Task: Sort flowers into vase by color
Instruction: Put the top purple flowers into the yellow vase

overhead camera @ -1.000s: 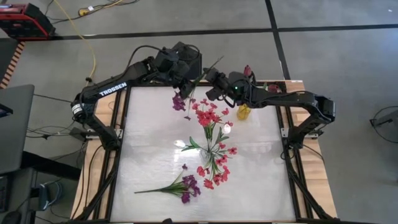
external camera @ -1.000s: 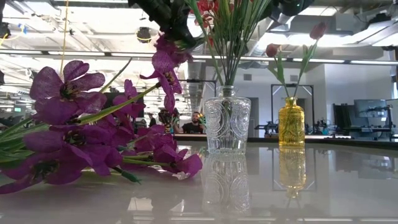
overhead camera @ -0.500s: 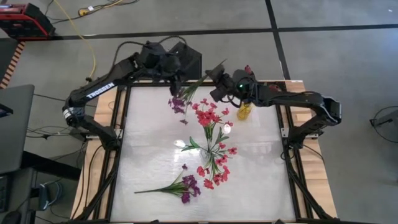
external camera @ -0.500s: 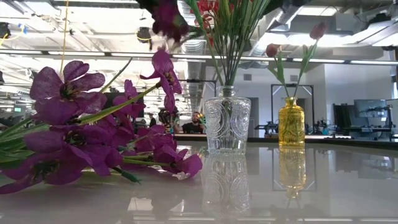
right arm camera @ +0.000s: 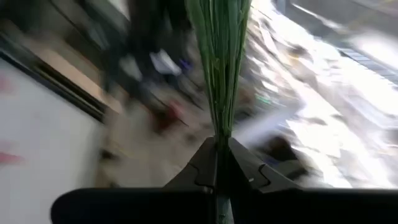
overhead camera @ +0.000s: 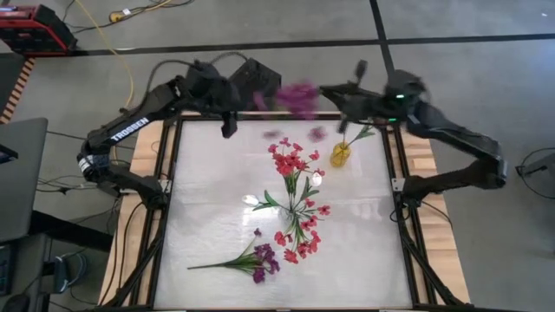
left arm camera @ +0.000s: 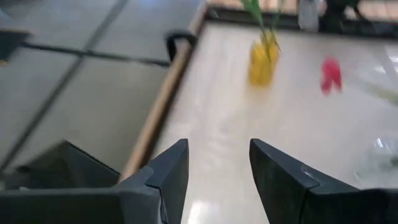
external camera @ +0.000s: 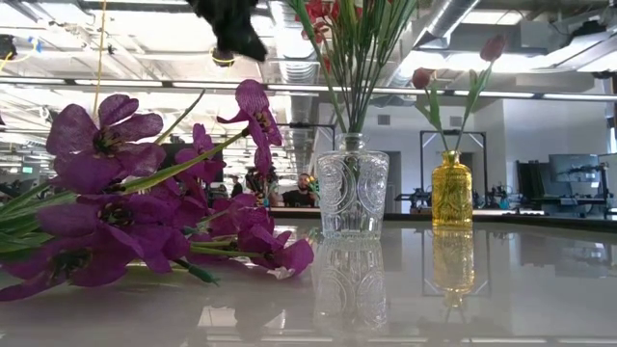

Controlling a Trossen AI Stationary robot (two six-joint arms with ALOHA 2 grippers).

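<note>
High view: the right tool (overhead camera: 334,94), clamped on a purple stem (overhead camera: 299,97), hangs over the table's (overhead camera: 217,199) far edge. The left tool (left arm camera: 217,163) is empty, fingers apart. The stem probably needs lowering into a vase next

Red case (overhead camera: 30,26) on floor top-left w/ yellow cable (overhead camera: 113,26) running past; black box (overhead camera: 260,76) at table's far edge; dark desk (overhead camera: 19,173) left; people seated in bg (external camera: 307,188)

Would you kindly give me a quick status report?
Right gripper shut on purple stem above table's far edge. Left gripper open, empty. Second purple bunch lying on table.
</note>
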